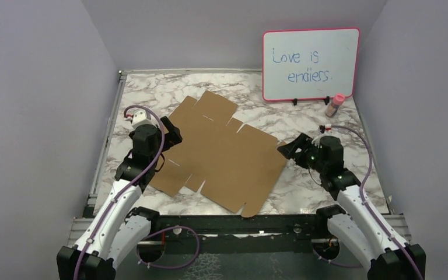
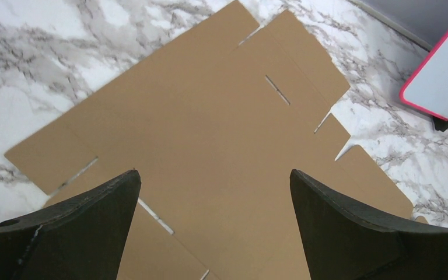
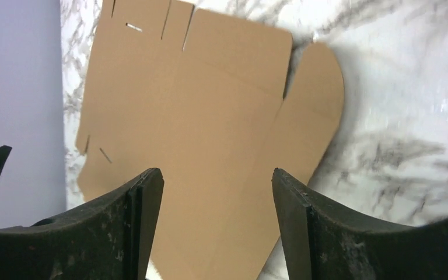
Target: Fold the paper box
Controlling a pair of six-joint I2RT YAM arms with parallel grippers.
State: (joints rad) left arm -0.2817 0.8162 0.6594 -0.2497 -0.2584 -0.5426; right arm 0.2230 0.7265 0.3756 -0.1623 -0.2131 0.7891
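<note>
The paper box (image 1: 221, 154) is a flat brown cardboard sheet with flaps and slits, lying unfolded in the middle of the marble table (image 1: 326, 192). My left gripper (image 1: 172, 133) hovers over the sheet's left edge. In the left wrist view the left gripper (image 2: 213, 174) is wide open, and only the paper box (image 2: 210, 134) shows below the gap. My right gripper (image 1: 287, 149) sits at the sheet's right corner. In the right wrist view the right gripper (image 3: 217, 172) is open above the paper box (image 3: 192, 116), holding nothing.
A pink-framed whiteboard (image 1: 310, 64) with handwriting stands at the back right, and also shows in the left wrist view as the whiteboard (image 2: 443, 76). A small pink-capped bottle (image 1: 335, 105) stands beside it. Grey walls close in the table on three sides.
</note>
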